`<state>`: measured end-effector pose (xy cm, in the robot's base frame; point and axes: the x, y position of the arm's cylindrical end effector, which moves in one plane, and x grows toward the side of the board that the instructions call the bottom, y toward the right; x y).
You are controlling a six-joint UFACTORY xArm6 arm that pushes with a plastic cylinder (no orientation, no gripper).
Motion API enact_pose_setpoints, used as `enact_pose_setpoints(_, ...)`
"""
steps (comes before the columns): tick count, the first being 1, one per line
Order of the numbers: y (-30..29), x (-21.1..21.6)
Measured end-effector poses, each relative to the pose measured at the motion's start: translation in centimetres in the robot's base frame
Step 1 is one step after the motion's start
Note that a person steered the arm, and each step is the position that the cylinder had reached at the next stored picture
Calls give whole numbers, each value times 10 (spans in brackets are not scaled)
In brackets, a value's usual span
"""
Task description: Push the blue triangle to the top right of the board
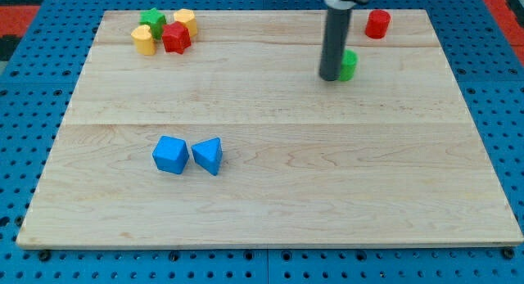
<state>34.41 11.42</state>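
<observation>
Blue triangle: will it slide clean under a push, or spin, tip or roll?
The blue triangle sits flat on the smooth wooden board, so it will probably slide, not roll. Its angled faces may make it spin under an off-centre push. It looks close against the blue cube, which could get dragged along. My tip is far off.

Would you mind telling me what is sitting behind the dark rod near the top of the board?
A green block shows at the rod's right edge, beside my tip. Only its right part is visible; the rod covers the rest, so its shape is unclear. A red block stands farther up, apart.
</observation>
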Motion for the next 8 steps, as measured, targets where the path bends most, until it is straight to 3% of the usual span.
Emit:
enact_pose_setpoints(1, 19, -16)
enact_pose_setpoints(2, 29, -59)
enact_pose_setpoints(4, 46, -1)
enact_pose_setpoints(5, 84, -25)
enact_pose_setpoints(6, 97, -9)
enact_pose_setpoints(7, 75, 104)
enact_pose_setpoints(8, -1, 218)
